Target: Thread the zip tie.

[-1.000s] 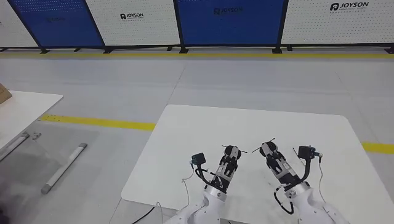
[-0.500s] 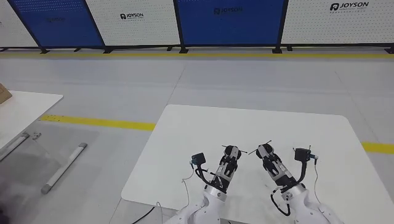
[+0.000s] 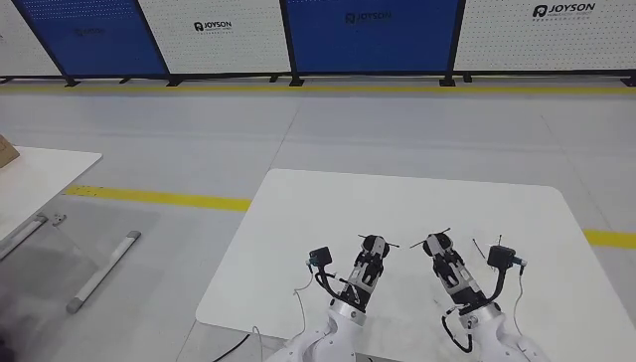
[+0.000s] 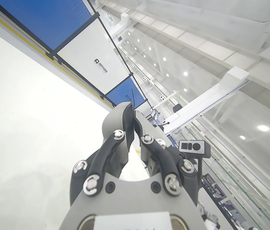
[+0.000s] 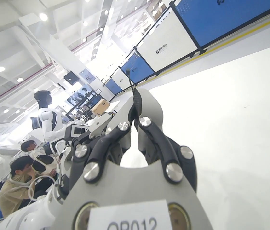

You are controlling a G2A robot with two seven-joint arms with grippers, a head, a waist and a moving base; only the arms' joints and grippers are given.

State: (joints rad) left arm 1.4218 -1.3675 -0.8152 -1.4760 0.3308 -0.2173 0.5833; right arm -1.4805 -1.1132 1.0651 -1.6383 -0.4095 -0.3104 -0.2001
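Both grippers hover close together over the near edge of the white table [image 3: 417, 203]. My left gripper [image 3: 375, 246] [image 4: 133, 112] is shut on a thin black zip tie [image 4: 132, 95] whose plain end sticks out past the fingertips. My right gripper [image 3: 434, 243] [image 5: 135, 98] is shut on a black zip tie [image 5: 129, 78] with its small head poking out beyond the tips. In the top view each tie reads as a short black line across its gripper. Whether both ends belong to one tie I cannot tell.
The table's far half lies bare and white. Another white table [image 3: 40, 178] stands off to the left across a strip of floor. Blue and white partition panels [image 3: 368, 19] line the back, beyond a yellow floor line [image 3: 159, 198].
The right arm has shifted a little, first toward the left gripper, then back out and slightly nearer the table's front edge. The left arm has kept still. Both stay shut.
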